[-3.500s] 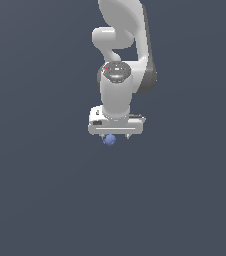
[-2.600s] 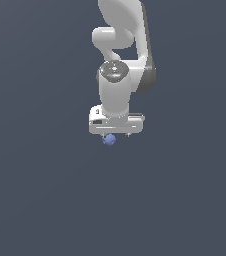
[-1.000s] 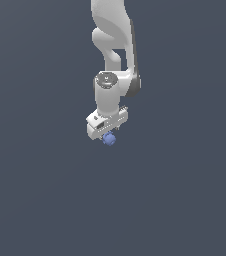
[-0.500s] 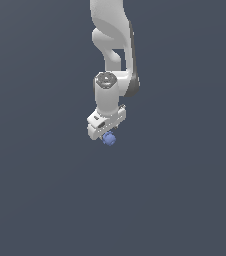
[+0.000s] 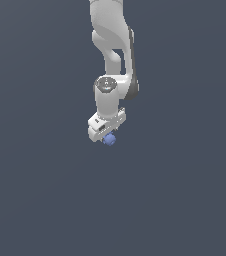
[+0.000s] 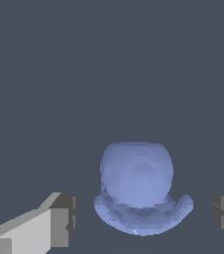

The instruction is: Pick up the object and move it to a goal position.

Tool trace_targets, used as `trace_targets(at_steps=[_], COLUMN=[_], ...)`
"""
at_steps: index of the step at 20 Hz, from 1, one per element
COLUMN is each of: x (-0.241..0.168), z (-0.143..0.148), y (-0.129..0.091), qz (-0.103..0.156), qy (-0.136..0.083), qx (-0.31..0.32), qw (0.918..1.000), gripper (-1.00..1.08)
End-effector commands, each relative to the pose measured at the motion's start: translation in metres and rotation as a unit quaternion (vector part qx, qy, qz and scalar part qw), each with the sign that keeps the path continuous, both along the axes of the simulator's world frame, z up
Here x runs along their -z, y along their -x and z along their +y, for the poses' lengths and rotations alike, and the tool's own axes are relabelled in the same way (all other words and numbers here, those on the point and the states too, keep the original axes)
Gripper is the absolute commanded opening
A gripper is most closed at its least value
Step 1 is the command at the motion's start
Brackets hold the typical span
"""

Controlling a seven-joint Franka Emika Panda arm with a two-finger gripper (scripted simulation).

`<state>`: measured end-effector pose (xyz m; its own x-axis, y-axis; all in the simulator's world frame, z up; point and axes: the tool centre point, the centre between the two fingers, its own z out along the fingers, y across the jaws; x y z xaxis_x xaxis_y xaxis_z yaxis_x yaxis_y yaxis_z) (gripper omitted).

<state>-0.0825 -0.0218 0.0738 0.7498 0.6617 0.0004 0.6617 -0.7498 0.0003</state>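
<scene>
Blue-violet ball (image 6: 136, 181) between fingers (image 6: 59, 221), gripper (image 5: 106, 134) since rotated & lower

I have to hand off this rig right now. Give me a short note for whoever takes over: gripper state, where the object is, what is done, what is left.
Gripper: open; the two grey fingertips stand either side of the object with a gap on each side.
Object: small blue-violet rounded piece with a flared base, between the fingers in the wrist view, just below the white gripper in the exterior view.
Done: gripper lined up over the object.
Left: close on it, lift, carry to the goal. No goal marker shows in either view.
</scene>
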Motion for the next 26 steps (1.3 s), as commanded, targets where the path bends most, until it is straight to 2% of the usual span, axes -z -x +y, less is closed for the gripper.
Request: trace_targets(at_steps=[1,10,11,26], x=[0.012,0.033,0.033,0.026], z=[0.000,0.000,0.000,-0.001], y=[0.001,0.000,0.000,0.000], qz=[0.000,0.000,0.000,-0.001], qy=[0.000,0.000,0.000,0.000], qx=[-0.001,-0.001,-0.001,-0.001], qw=[1.0000,1.0000,1.0000,1.0000], gripper=[1.00,1.00,-1.00,-1.00])
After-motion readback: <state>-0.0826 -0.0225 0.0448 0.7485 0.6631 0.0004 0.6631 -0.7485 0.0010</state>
